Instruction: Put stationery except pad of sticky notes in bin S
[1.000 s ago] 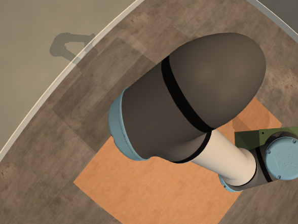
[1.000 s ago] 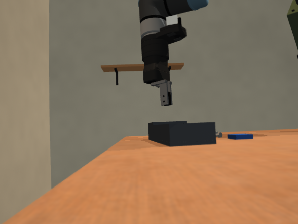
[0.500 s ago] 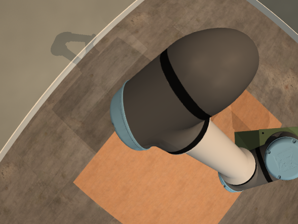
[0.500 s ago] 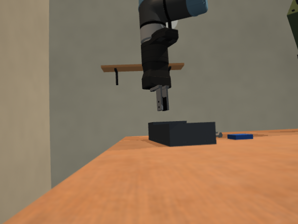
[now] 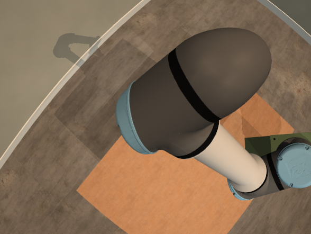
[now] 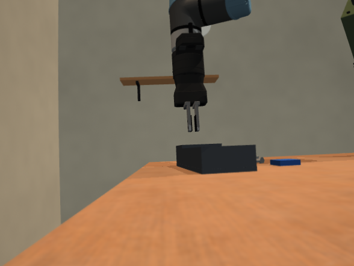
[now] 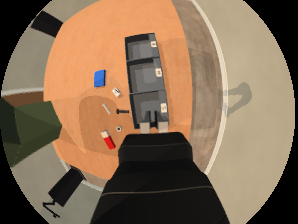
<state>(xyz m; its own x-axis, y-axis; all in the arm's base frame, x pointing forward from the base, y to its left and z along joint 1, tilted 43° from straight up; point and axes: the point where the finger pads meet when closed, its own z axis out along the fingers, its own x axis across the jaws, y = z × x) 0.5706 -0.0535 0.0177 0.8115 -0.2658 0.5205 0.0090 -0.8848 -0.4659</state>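
My gripper [image 6: 192,129] [image 7: 152,116] hangs upright a short way above the far end of a row of dark bins [image 6: 217,157] [image 7: 145,72]. Its fingers stand almost together and I see nothing between them. I cannot read the bins' marks. A blue pad [image 6: 285,162] [image 7: 100,78] lies flat on the table to the side of the bins. In the wrist view a red and white thing [image 7: 107,139] and several small items [image 7: 116,92] lie on the table beside the bins. In the top view the arm [image 5: 198,87] hides the bins and all the things.
The orange table [image 6: 211,210] [image 5: 158,190] [image 7: 80,50] stands on a brown floor. A small screw-like thing [image 6: 260,159] lies between the bins and the pad. A wooden wall shelf [image 6: 144,80] hangs behind the gripper. A green block [image 5: 260,144] stands by the arm's base.
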